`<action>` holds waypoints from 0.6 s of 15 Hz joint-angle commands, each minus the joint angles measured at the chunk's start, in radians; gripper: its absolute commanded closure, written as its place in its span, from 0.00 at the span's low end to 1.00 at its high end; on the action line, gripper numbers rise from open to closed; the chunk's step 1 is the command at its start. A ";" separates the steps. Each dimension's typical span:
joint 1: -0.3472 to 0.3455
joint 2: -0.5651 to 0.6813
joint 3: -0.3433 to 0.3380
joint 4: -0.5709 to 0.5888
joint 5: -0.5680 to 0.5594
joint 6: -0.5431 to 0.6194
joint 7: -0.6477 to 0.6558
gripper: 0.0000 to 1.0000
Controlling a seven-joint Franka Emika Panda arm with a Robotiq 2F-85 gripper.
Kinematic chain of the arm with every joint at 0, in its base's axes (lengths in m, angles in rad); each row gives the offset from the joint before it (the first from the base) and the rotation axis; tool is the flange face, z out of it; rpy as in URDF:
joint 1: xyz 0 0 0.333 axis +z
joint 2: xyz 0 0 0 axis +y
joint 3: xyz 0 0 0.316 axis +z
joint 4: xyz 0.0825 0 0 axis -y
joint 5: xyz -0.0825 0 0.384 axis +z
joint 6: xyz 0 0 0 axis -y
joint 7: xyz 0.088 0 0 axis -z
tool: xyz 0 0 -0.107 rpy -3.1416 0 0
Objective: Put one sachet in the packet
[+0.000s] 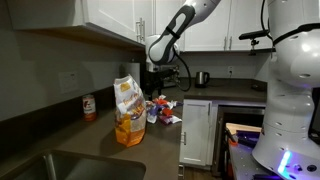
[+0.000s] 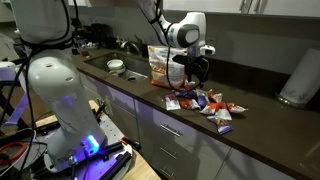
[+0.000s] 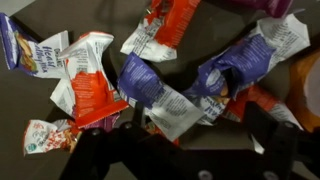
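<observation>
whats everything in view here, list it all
packet: one, clear with white and orange print, upright on the counter next to the sachets
sachets: loose pile, count unclear, red, purple and white, on the counter below the claw
can: one, red label, on the counter near the wall
sink: one, metal, set into the counter
counter: one, dark, runs along the wall
cabinets: white, above and below the counter
arm: one, white, reaching over the counter
claw: one, dark, open, over the sachets, holding nothing
</observation>
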 commanded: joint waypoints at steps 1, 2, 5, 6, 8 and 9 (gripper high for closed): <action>-0.005 0.095 -0.018 0.041 -0.045 0.045 0.021 0.00; -0.002 0.117 -0.023 0.048 -0.050 0.057 0.022 0.00; 0.010 0.177 -0.039 0.076 -0.069 0.113 0.037 0.00; 0.011 0.193 -0.042 0.086 -0.069 0.127 0.036 0.00; 0.019 0.222 -0.050 0.108 -0.076 0.152 0.039 0.00; 0.023 0.235 -0.054 0.120 -0.079 0.155 0.041 0.00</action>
